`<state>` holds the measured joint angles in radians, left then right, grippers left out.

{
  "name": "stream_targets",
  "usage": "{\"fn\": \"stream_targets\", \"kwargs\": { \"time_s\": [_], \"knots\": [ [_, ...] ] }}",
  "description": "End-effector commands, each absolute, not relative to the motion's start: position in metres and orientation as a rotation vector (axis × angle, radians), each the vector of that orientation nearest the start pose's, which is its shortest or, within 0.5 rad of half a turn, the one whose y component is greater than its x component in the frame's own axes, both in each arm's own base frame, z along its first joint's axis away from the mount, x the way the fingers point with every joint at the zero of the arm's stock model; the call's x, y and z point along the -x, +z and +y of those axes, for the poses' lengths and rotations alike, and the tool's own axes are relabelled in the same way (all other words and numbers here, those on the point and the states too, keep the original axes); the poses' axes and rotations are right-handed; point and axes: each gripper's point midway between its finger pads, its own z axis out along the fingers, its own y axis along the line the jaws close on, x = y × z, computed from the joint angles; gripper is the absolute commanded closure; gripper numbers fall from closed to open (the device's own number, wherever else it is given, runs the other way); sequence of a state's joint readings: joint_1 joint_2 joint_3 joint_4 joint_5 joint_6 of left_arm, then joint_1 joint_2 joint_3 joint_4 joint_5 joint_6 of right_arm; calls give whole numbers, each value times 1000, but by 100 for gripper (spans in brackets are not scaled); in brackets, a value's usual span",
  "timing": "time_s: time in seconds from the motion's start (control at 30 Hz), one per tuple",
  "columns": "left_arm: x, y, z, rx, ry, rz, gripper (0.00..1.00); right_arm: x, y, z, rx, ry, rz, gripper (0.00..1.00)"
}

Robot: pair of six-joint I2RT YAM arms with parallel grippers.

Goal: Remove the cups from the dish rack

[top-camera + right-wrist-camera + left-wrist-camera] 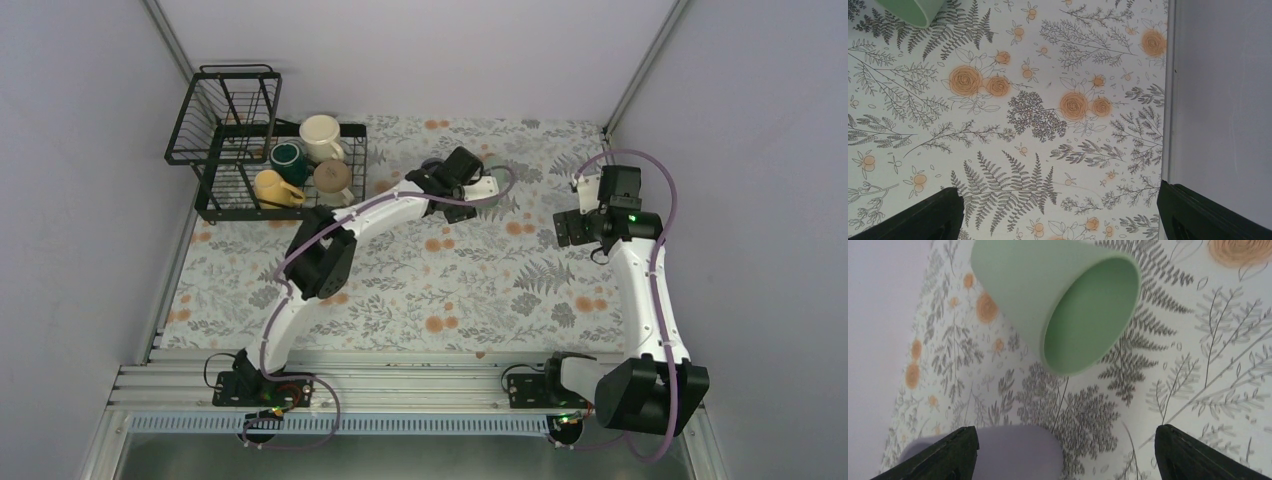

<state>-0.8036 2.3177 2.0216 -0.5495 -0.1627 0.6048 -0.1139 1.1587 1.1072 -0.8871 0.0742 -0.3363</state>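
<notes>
The black wire dish rack (215,175) stands at the far left. It holds a cream mug (322,135), a dark teal mug (290,157), a yellow mug (272,188) and a beige mug (333,178). My left gripper (480,185) hangs open over the far middle of the cloth. In the left wrist view a mint-green cup (1068,300) lies on its side ahead of the fingers, with its mouth towards me. A lavender cup (1008,452) sits below the open jaws, close to the left finger (943,455). My right gripper (570,228) is open and empty over the cloth.
The floral tablecloth (1048,150) covers the table. The right wall (1223,100) is close beside my right gripper. The mint-green cup also shows in the right wrist view (910,10), at the top left corner. The back wall lies just beyond the rack.
</notes>
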Motion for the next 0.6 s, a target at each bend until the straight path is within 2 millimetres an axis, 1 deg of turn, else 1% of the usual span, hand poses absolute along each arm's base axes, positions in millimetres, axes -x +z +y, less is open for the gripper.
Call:
{"fn": "stream_targets", "kwargs": {
  "time_s": [0.0,0.17,0.27,0.4,0.5,0.57],
  "knots": [
    [-452,138,-448,-1439,96,1735,12,-308,209,-49,249,-269,2493,0],
    [-462,138,-464,-1386,98,1697,12,-309,205,-49,244,-263,2503,0],
    [-467,128,-473,-1402,94,1703,13,-310,202,-50,242,-271,2508,0],
    [-473,116,-484,-1422,84,1713,15,-311,205,-50,237,-272,2500,0],
    [-480,111,-490,-1422,96,1711,18,-311,205,-50,236,-273,2499,0],
    [-484,104,-491,-1422,109,1714,20,-311,205,-50,236,-272,2500,0]
  ]
}}
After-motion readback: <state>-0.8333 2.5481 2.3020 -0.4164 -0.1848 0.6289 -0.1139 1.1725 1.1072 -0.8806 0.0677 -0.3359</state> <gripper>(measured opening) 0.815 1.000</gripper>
